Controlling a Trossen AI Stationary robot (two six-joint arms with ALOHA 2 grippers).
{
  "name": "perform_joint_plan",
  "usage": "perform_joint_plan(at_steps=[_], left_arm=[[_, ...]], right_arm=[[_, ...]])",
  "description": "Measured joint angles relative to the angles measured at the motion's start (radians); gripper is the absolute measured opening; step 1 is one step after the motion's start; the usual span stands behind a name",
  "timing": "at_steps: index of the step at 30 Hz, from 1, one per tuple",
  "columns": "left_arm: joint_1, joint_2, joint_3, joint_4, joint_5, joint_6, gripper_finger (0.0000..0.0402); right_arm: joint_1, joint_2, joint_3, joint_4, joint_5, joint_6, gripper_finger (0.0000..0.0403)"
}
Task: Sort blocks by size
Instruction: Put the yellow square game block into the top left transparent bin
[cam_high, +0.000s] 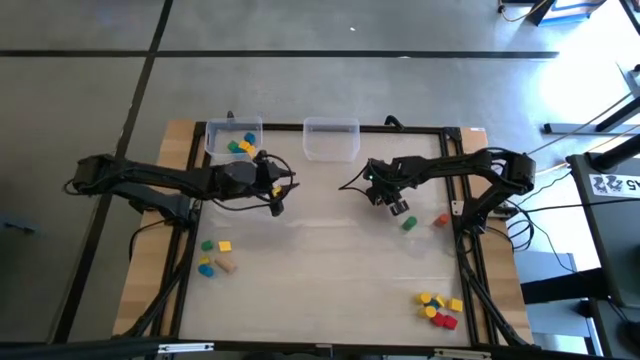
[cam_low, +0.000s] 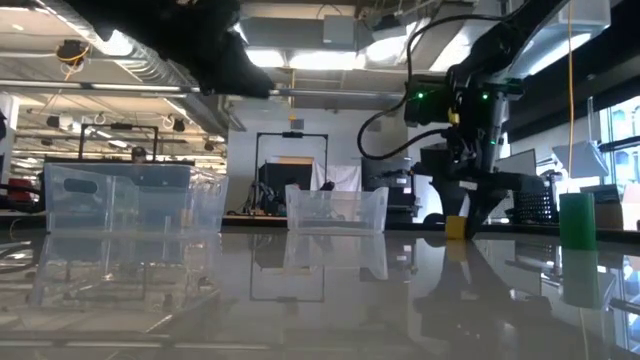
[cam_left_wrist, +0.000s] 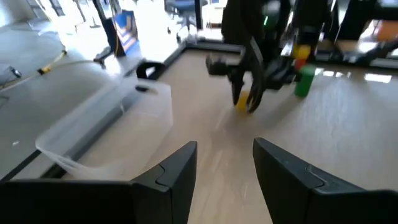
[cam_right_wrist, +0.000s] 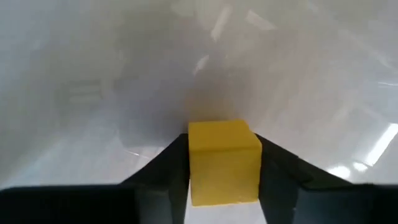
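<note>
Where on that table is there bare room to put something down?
The widest bare stretch is the middle of the table, between the small block cluster at the left and the yellow and red block pile at the right. The far edge is crowded: two clear plastic bins and both arms.

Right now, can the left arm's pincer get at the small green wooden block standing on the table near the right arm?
Probably not easily. The green wooden block stands just beyond the right pincer, which is closed on a yellow wooden cube, so that arm blocks the direct path. The left pincer is open and carries nothing.
</note>
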Motion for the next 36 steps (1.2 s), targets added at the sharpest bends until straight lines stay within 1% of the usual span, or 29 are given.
perform_joint_plan(at_steps=[1,6,8,10,12,14,16,18,23,26,31,36], left_arm=[[-0.001,-0.019,0.0,-0.001,0.0,0.0,0.0155],[0.0,-0.133,0.0,-0.064,0.0,0.008,0.0155],[-0.001,-0.18,0.0,-0.087,-0.003,0.024,0.0155],[0.001,-0.224,0.0,-0.099,-0.014,0.038,0.0155],[0.001,-0.26,0.0,-0.103,-0.031,0.059,0.0155],[0.001,-0.293,0.0,-0.104,-0.047,0.075,0.0155],[0.001,-0.323,0.0,-0.101,-0.062,0.082,0.0155],[0.001,-0.351,0.0,-0.102,-0.074,0.087,0.0155],[0.001,-0.397,0.0,-0.095,-0.085,0.068,0.0155],[0.001,-0.409,0.0,-0.084,-0.086,0.064,0.0155],[0.001,-0.422,0.0,-0.071,-0.086,0.057,0.0155],[0.0,-0.427,0.0,-0.07,-0.087,0.061,0.0155]], right_arm=[[-0.001,0.001,0.007,-0.007,0.005,0.0,0.0134],[0.0,0.0,0.092,-0.072,-0.007,0.013,0.0135],[0.0,0.0,0.137,-0.069,-0.022,0.034,0.0145],[0.0,0.0,0.179,-0.03,-0.042,0.056,0.0154],[-0.001,0.0,0.212,0.059,-0.075,0.079,0.0153],[-0.001,0.0,0.235,0.17,-0.1,0.104,0.0144],[-0.001,0.005,0.248,0.311,-0.117,0.126,0.0136],[-0.001,0.022,0.257,0.461,-0.126,0.164,0.0135],[-0.001,0.133,0.3,0.753,-0.126,0.269,0.015],[0.001,0.227,0.37,0.842,-0.126,0.285,0.0152],[0.001,0.39,0.55,0.878,-0.124,0.293,0.0143],[-0.001,0.548,0.756,0.881,-0.12,0.292,0.0148]])
